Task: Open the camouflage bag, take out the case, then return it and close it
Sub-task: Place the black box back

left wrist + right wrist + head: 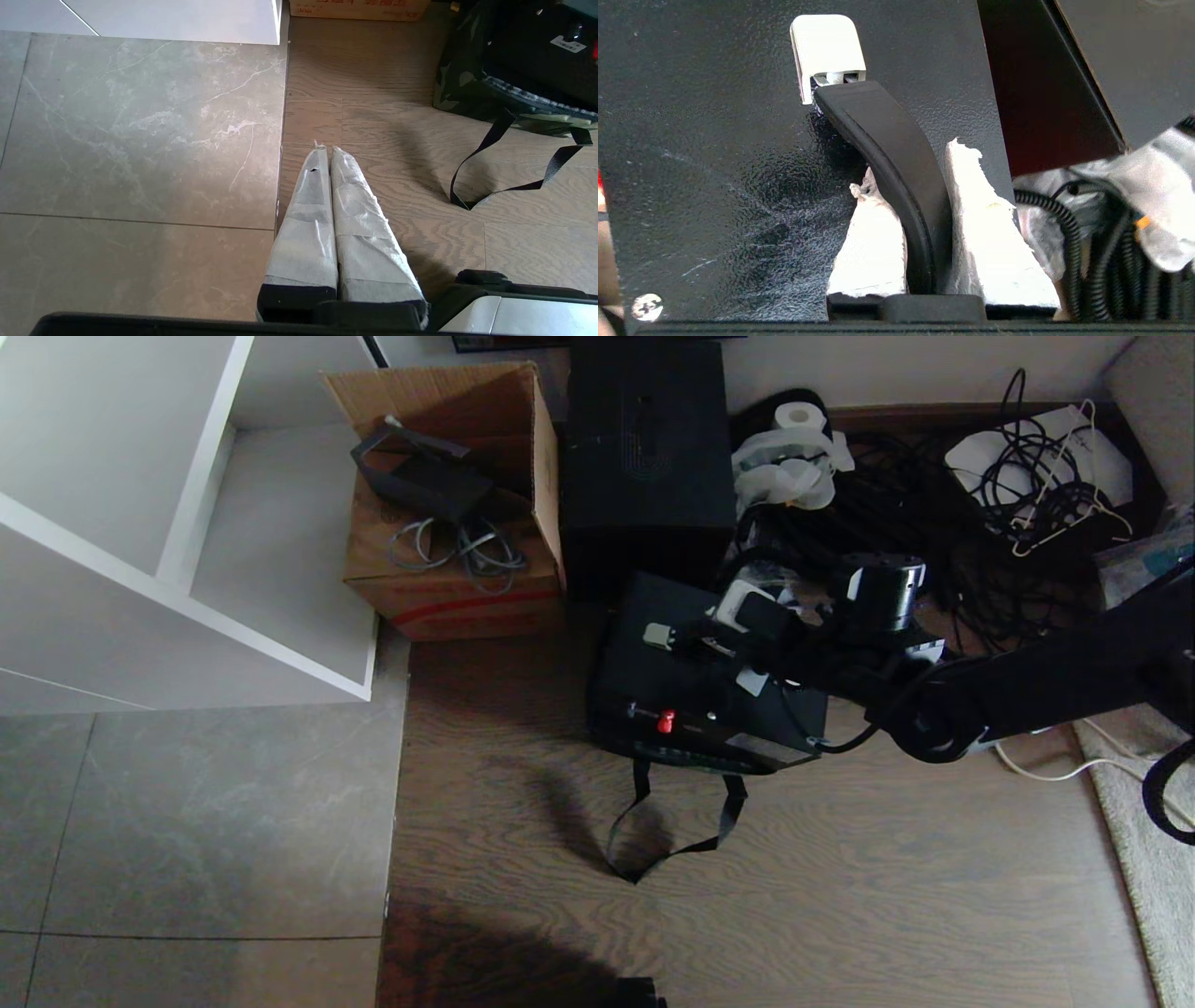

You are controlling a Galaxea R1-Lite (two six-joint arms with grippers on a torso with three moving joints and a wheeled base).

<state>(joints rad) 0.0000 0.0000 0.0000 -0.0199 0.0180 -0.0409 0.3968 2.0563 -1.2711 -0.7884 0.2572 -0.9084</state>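
Wood floor [840,896] beside grey tiles [187,821]

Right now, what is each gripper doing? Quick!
Left gripper: shut, holding nothing, above the floor.
Right gripper: shut on the case's handle.

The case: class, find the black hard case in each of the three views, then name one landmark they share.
Head view: the case sits centre, under the right gripper.
Left wrist view: upper right corner.
Right wrist view: fills the frame.
Shared landmark: its red latch.
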